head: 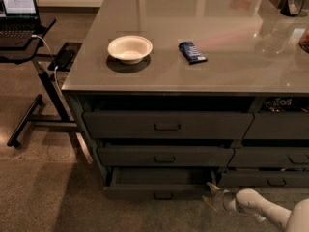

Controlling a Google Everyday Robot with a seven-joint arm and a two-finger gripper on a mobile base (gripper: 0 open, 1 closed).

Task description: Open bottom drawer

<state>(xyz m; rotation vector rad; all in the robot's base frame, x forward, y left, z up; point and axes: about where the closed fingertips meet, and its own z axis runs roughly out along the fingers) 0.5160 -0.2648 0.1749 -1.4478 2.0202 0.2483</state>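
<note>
The bottom drawer (159,191) is the lowest, slimmest grey drawer of the left column. It stands pulled out toward me, with its shallow tray (161,176) showing and a small dark pull handle (163,195) at the centre of its front. My gripper (210,195) is low at the drawer's right front corner, at the end of my white arm (263,209), which comes in from the bottom right.
Two taller grey drawers (166,125) (165,156) sit above it, slightly out. The neighbouring drawer column (273,156) is to the right. On the counter lie a white bowl (130,49) and a blue packet (192,52). A laptop stand (34,71) is on the left.
</note>
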